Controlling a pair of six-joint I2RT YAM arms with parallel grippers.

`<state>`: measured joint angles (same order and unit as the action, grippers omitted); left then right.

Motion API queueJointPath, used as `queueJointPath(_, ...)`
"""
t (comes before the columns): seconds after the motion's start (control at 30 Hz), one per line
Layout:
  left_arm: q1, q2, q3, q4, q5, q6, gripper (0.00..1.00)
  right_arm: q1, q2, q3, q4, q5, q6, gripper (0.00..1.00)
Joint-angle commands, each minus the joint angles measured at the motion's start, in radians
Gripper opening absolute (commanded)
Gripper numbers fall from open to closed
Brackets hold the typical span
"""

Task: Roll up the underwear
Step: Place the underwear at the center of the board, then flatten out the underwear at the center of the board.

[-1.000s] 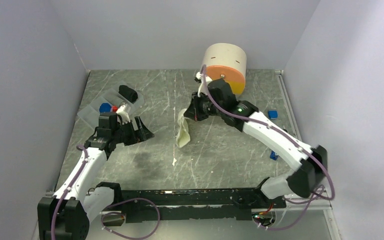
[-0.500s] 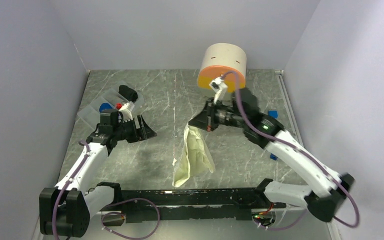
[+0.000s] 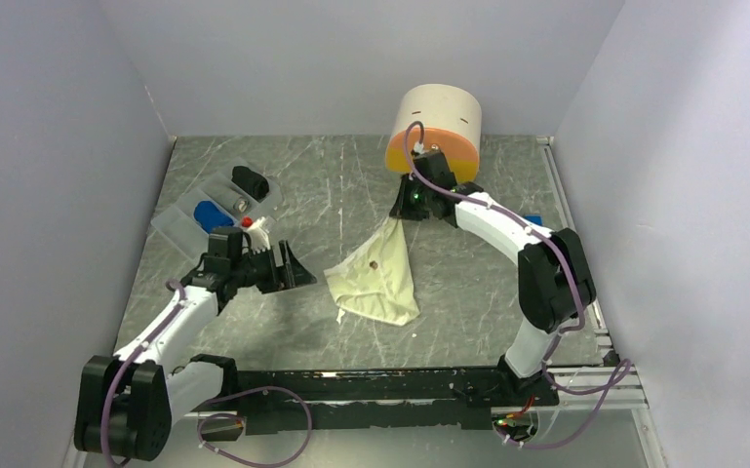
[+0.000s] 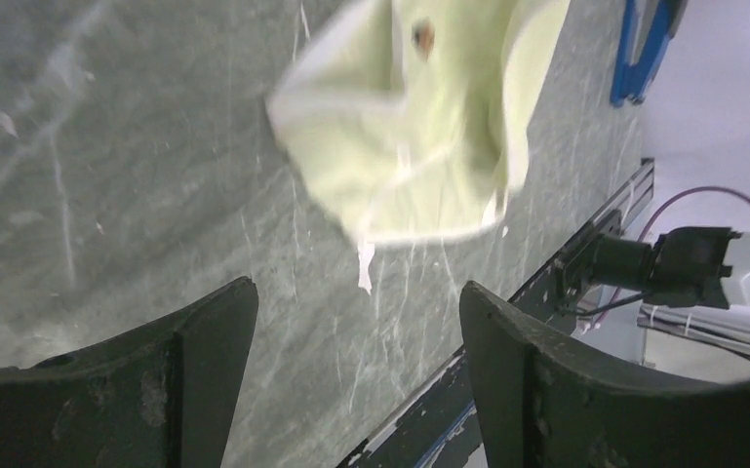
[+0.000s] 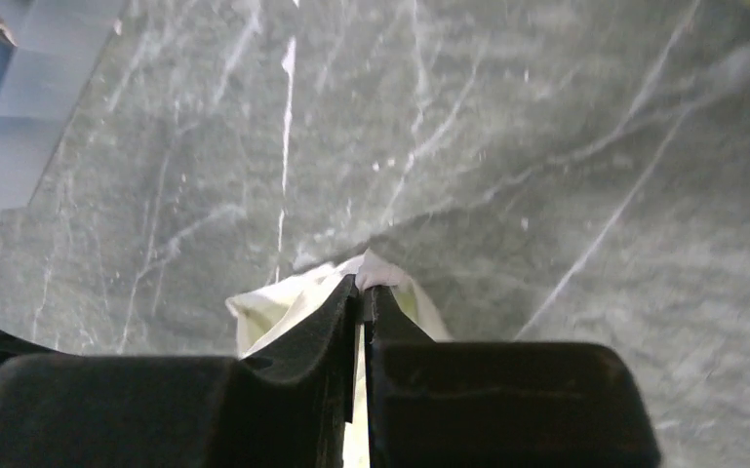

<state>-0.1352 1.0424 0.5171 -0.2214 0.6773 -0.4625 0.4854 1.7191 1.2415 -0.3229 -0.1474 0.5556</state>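
Observation:
The pale cream-yellow underwear [image 3: 375,275] is stretched from my right gripper [image 3: 402,211] down onto the table middle; its far corner is pinched between the shut fingers, as the right wrist view [image 5: 283,304] shows. My left gripper [image 3: 288,268] is open and empty, just left of the garment's near-left corner; the cloth shows ahead of it in the left wrist view [image 4: 419,127]. The royal blue underwear [image 3: 210,212] lies in a clear tray [image 3: 174,226] at the far left.
A black rolled bundle [image 3: 251,181] sits in the same tray. A cream and orange cylinder [image 3: 435,132] stands at the back behind the right gripper. Small blue objects [image 3: 532,222] lie near the right wall. A black rail [image 3: 371,382] runs along the near edge.
My right gripper has come down, bringing the cream garment from hanging to spread over the table. My left gripper has moved right and nearer, toward the garment.

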Motion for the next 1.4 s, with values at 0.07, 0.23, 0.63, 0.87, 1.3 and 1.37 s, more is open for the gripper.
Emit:
queueJointPath(0.07, -0.09, 0.068, -0.048, 0.123, -0.082, -0.061, 0.79, -0.043, 0.063, 0.083, 0.012, -0.057, -0.134, 0.19)
queueJointPath(0.23, -0.154, 0.16, -0.026, 0.199, -0.187, -0.114, 0.76, -0.061, 0.047, 0.096, -0.043, -0.001, -0.196, 0.43)
queueJointPath(0.63, -0.214, 0.503, 0.159, 0.276, -0.365, -0.077, 0.64, -0.06, -0.059, -0.044, -0.031, -0.048, -0.214, 0.54)
queueJointPath(0.87, -0.24, 0.617, 0.214, 0.263, -0.378, -0.02, 0.5, -0.041, 0.005, 0.026, -0.073, -0.035, -0.219, 0.55)
queueJointPath(1.3, -0.286, 0.578, 0.168, 0.223, -0.388, 0.04, 0.5, 0.01, 0.085, 0.15, -0.126, 0.048, -0.229, 0.56)
queueJointPath(1.37, -0.299, 0.604, 0.181, 0.201, -0.404, 0.042, 0.47, 0.026, 0.103, 0.171, -0.13, 0.095, -0.225, 0.56)
